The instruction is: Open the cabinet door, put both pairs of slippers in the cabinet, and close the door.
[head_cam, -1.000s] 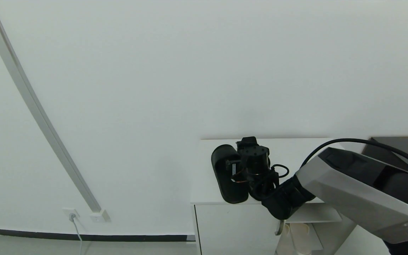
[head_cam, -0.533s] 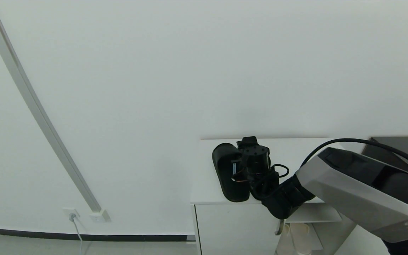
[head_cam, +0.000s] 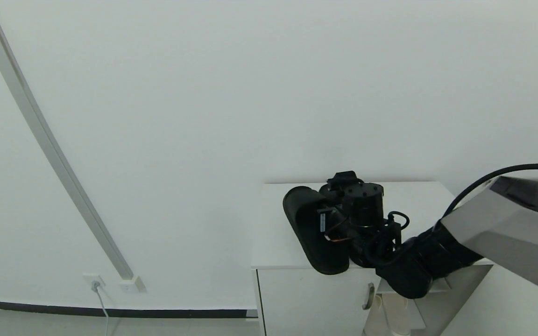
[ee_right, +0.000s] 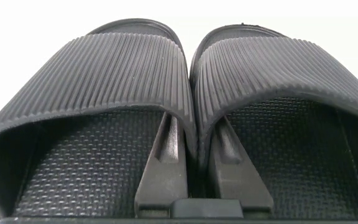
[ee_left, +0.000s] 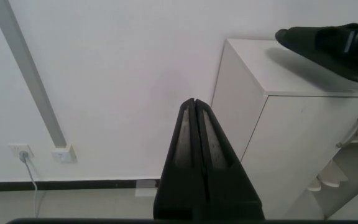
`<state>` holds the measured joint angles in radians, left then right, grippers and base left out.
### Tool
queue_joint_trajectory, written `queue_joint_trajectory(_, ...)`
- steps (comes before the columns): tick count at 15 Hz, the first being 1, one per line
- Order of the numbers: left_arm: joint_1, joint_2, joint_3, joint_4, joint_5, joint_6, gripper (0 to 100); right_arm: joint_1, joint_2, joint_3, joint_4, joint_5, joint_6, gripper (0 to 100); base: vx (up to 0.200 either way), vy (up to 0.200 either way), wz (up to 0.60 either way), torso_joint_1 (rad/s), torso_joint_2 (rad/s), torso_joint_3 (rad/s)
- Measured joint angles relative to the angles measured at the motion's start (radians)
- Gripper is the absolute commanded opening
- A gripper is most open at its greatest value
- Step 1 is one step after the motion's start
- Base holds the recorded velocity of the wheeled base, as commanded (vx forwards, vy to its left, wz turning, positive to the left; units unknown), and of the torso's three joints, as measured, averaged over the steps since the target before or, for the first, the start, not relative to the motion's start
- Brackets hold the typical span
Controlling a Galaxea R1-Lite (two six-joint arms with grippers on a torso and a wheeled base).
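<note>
Since a second ago the right arm has drawn back toward the robot's right and risen a little, carrying the slippers with it; their heels now hang past the front edge of the cabinet top.

Nearest, the left gripper is held level in front of the cabinet, higher than its top, with its fingers pressed flat together, holding nothing. The right gripper is closed over the two inner strap walls of the black slippers, one finger inside each slipper. The pair sits side by side, squeezed at the middle. From the head view the slippers are above the left part of the cabinet top; I cannot tell whether they touch it.

The step in hand looks like carrying this pair down into the open side. The grip is a narrow pinch on soft straps, so a slow, level move seems wise. The heels should clear the top edge and the handle before the arm lowers.

Count: two black slippers forming one pair, one cabinet, one handle and two grippers. Pale shapes lie on a shelf inside; what they are I cannot tell.
</note>
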<state>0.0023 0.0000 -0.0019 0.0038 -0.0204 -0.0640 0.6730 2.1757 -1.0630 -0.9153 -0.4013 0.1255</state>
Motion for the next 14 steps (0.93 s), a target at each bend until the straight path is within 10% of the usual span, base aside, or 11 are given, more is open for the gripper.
queue_joint_trajectory(8, -0.001, 0.0, 0.0, 0.0, 0.0, 0.0, 0, 0.072, -0.311, 0.419, -0.073, 0.261, -0.087, 0, 0.0, 0.0, 0.0, 0.0, 0.0, 0.0)
queue_joint_trajectory(14, 0.0, 0.0, 0.0, 0.0, 0.0, 0.0, 0, 0.084, -0.385, 0.48, -0.074, 0.259, -0.087, 0, 0.0, 0.0, 0.0, 0.0, 0.0, 0.0)
